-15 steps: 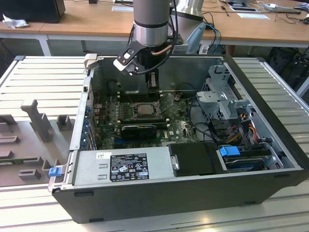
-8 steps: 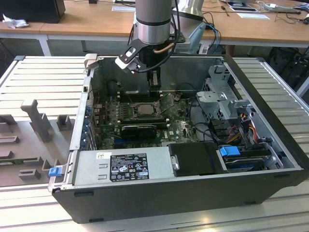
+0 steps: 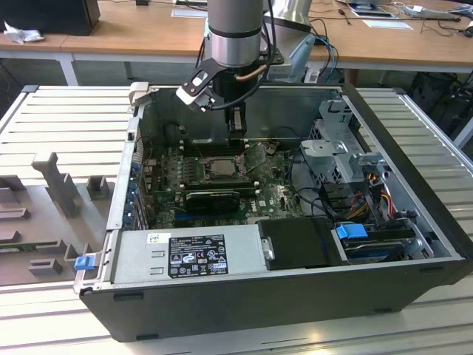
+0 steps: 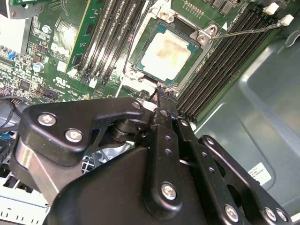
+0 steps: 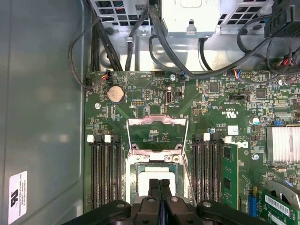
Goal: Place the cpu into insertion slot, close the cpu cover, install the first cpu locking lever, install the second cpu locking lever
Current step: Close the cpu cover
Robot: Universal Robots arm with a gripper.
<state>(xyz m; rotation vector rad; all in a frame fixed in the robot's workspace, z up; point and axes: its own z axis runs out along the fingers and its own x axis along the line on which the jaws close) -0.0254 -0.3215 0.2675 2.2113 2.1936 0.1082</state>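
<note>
The tool, jaws pinched together, hangs over the pale silver cpu seated in the insertion slot.

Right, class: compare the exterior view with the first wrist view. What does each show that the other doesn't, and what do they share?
The exterior view adds the black computer case, its labelled power supply and the arm's silver wrist. The first wrist view adds the coin battery and a white sticker on the case wall. Both share the cpu seated in the insertion slot, the cpu cover raised open, and the gripper close above.
</note>
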